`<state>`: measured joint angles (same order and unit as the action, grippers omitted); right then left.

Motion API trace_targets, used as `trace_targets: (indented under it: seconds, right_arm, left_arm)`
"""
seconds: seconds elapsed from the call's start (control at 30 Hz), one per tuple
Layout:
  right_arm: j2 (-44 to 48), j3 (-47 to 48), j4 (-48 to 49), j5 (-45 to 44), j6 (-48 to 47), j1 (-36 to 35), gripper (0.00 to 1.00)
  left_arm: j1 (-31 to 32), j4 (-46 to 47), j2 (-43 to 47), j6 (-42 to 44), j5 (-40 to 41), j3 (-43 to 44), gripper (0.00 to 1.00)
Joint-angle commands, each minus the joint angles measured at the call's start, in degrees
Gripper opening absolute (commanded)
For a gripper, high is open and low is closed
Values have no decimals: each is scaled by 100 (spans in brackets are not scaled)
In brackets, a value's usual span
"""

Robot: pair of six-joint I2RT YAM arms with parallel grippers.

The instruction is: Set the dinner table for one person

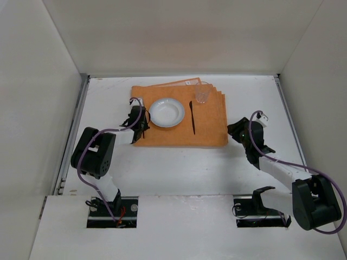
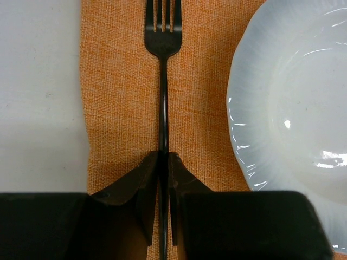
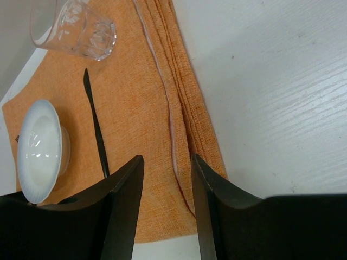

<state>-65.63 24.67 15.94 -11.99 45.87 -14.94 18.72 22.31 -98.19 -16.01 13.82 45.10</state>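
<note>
On the white dinner table lies a stack of orange placemats. On it stand a white plate, a black knife to its right and a clear glass at the far right. My left gripper is shut on the handle of a black fork, which lies on the placemat left of the plate, tines pointing away. My right gripper is open and empty, just right of the placemat's edge; the knife, glass and plate show beyond it.
White walls enclose the table on three sides. A metal rail runs along the left edge and another along the right. The arm bases sit at the near edge.
</note>
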Motion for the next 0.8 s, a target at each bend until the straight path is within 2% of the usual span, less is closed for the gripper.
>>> trace_targets:
  seconds: [0.0,0.1,0.43,0.47,0.5,0.53,0.77]
  right_arm:
    - [15,223,339,30,-51,-48,46]
    - [102,223,330,-31,-78,-83,46]
    - [94,205,339,-5,-60,-92,49]
    - [85,214,322,-31,-86,-92,49]
    - [102,223,313,-66,-95,-92,49]
    - [111,214,321,-84,-104,-92,49]
    - [85,162,339,-128,-69,-92,49]
  left_arm:
    - [22,99,-25,-86,208,148,10]
    - [48,2,37,-192,472,69,18]
    - [329,-130,1204,-262,1271,-344,64]
    - [373,-121,1423,-306,1368,-449,72]
    - [391,-104,1652,-350,1403,-563,89]
    - [391,-104,1872,-402,1395,-668,100]
    - [251,-165,3454,-1166,1605,-1766,100]
